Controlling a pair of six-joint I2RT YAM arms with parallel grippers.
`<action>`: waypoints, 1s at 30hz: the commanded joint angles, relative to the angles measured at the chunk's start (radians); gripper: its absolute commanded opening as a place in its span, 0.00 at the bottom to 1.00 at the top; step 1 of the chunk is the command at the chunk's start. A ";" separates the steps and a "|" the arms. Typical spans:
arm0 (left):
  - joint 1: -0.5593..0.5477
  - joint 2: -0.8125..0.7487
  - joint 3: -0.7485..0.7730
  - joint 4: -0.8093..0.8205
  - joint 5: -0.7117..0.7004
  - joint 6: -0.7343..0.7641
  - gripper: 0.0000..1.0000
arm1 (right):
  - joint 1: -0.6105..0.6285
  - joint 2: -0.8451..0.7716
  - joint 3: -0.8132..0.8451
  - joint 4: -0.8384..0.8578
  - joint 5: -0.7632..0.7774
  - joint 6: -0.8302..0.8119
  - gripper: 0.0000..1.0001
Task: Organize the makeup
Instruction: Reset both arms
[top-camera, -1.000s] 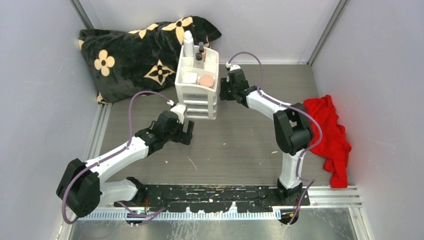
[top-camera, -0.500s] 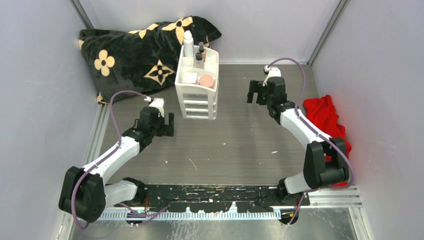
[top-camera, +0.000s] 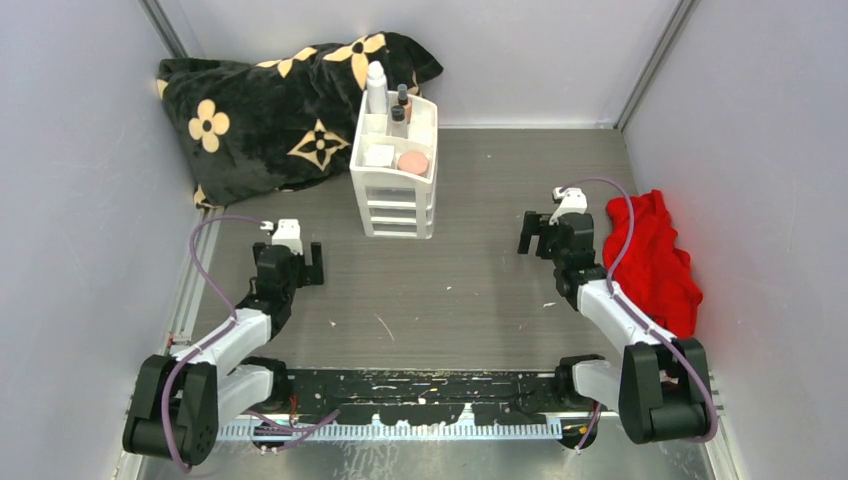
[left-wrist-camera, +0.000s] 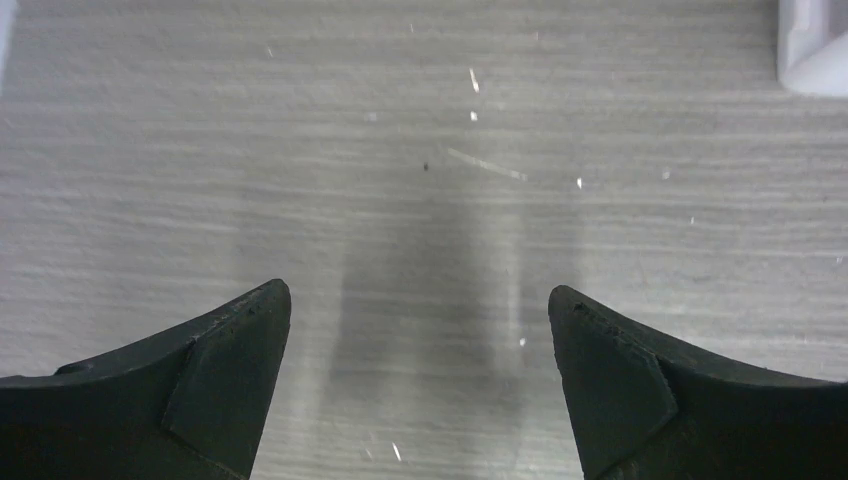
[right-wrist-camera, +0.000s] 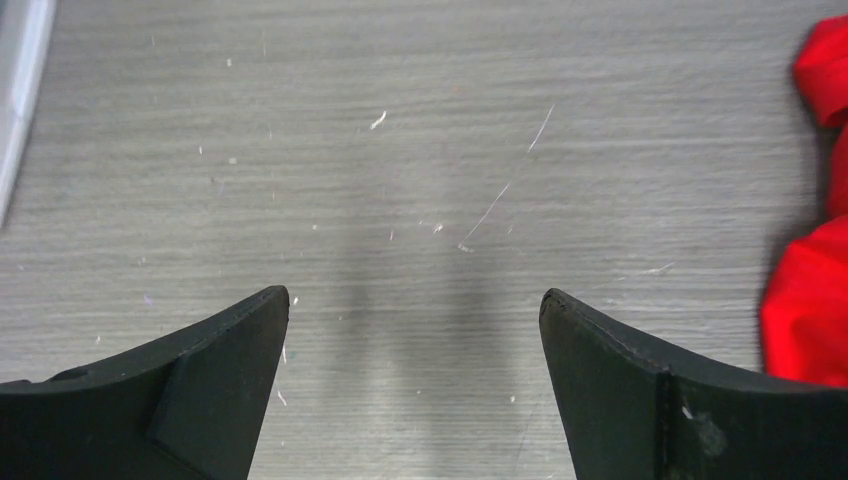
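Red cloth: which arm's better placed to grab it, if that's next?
Right. The right gripper, open and empty, hangs just beside the red cloth, visible at its wrist view's right edge. The left gripper, also empty, is across the table.

The left arm (top-camera: 225, 338) and right arm (top-camera: 612, 308) have white links and black joints. A purple cable (top-camera: 203, 262) runs along each. The fingers (left-wrist-camera: 225, 385) are black wedges, with a white block (top-camera: 287, 233) at twelve o'clock of each wrist.

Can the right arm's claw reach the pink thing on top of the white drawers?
Probably yes. The right claw is open and empty. Only bare table lies between it and the white drawers, and the pink compact sits uncovered in an open top compartment.
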 joint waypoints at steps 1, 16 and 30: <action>0.022 0.014 0.020 0.293 -0.004 0.079 1.00 | -0.017 -0.061 -0.022 0.168 0.013 -0.027 1.00; 0.163 0.493 0.069 0.713 0.229 0.037 1.00 | -0.038 -0.020 -0.184 0.470 -0.007 -0.103 1.00; 0.164 0.511 0.083 0.714 0.240 0.045 1.00 | -0.073 0.321 -0.386 1.205 -0.047 -0.123 1.00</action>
